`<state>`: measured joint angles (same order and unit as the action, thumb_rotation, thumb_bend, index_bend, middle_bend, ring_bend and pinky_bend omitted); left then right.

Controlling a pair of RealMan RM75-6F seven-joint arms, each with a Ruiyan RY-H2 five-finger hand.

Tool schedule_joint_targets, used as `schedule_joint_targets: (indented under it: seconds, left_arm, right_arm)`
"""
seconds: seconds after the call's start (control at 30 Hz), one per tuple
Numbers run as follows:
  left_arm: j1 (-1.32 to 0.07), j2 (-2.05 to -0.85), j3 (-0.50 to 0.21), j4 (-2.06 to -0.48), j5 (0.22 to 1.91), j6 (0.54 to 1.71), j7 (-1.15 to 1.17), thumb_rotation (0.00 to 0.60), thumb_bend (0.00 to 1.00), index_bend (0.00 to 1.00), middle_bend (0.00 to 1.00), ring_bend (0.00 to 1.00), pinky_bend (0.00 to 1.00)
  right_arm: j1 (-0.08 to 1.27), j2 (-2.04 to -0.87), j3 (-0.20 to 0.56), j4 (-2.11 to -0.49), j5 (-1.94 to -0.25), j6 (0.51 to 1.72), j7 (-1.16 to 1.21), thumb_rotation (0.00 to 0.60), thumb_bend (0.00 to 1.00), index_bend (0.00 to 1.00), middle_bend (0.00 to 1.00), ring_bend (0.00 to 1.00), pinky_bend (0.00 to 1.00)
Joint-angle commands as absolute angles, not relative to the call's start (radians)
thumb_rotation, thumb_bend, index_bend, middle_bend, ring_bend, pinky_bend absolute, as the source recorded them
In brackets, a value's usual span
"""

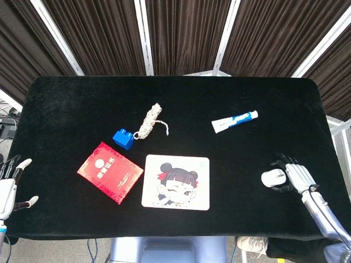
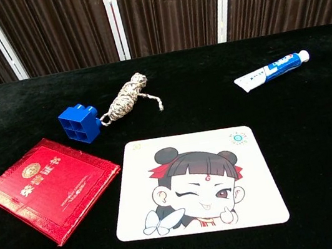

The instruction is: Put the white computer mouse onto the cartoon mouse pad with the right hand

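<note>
The white computer mouse (image 1: 271, 177) lies on the black table (image 1: 181, 98) near its right front edge. My right hand (image 1: 292, 175) sits just right of the mouse, with fingers curled along its far side and thumb at its near side. The cartoon mouse pad (image 1: 176, 182) (image 2: 197, 181) lies flat at the front middle, well to the left of the mouse, with nothing on it. My left hand (image 1: 7, 186) hangs off the table's front left corner, fingers spread and empty. The chest view shows neither hand nor the mouse.
A red booklet (image 1: 109, 171) (image 2: 46, 187) lies left of the pad. Behind it are a blue brick (image 1: 124, 138) (image 2: 80, 123) and a bundle of rope (image 1: 150, 121) (image 2: 126, 98). A toothpaste tube (image 1: 235, 121) (image 2: 271, 70) lies at the back right.
</note>
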<state>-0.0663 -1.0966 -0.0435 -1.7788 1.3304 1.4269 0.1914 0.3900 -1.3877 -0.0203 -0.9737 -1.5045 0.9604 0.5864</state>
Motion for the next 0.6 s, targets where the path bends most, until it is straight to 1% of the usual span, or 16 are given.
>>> schedule_joint_targets:
  seconds: [0.03, 0.27, 0.43, 0.5, 0.6]
  left_arm:
    - [-0.067, -1.097, -0.043, -1.779, 1.330, 1.427, 0.194, 0.600, 0.12, 0.14, 0.00, 0.00, 0.00]
    - [-0.067, -1.097, -0.042, -1.780, 1.333, 1.427, 0.194, 0.600, 0.12, 0.14, 0.00, 0.00, 0.00]
    - [-0.067, -1.096, -0.041, -1.779, 1.334, 1.427, 0.191, 0.600, 0.12, 0.14, 0.00, 0.00, 0.00]
    - [-0.068, -1.096, -0.042, -1.780, 1.333, 1.427, 0.193, 0.600, 0.12, 0.14, 0.00, 0.00, 0.00]
    - [-0.067, -1.097, -0.042, -1.781, 1.332, 1.427, 0.195, 0.600, 0.12, 0.14, 0.00, 0.00, 0.00]
  right_arm:
    - [0.387, -1.397, -0.022, -0.959, -1.507, 0.968, 0.603, 0.600, 0.07, 0.28, 0.05, 0.00, 0.00]
    - [0.389, -1.407, -0.032, -0.936, -1.523, 0.979, 0.623, 0.600, 0.07, 0.29, 0.07, 0.00, 0.00]
    - [0.393, -1.428, -0.035, -0.904, -1.519, 0.961, 0.635, 0.600, 0.07, 0.29, 0.08, 0.00, 0.00]
    - [0.394, -1.439, -0.037, -0.888, -1.519, 0.959, 0.638, 0.600, 0.07, 0.31, 0.10, 0.00, 0.00]
    - [0.394, -1.454, -0.039, -0.865, -1.521, 0.959, 0.638, 0.600, 0.07, 0.38, 0.16, 0.00, 0.00]
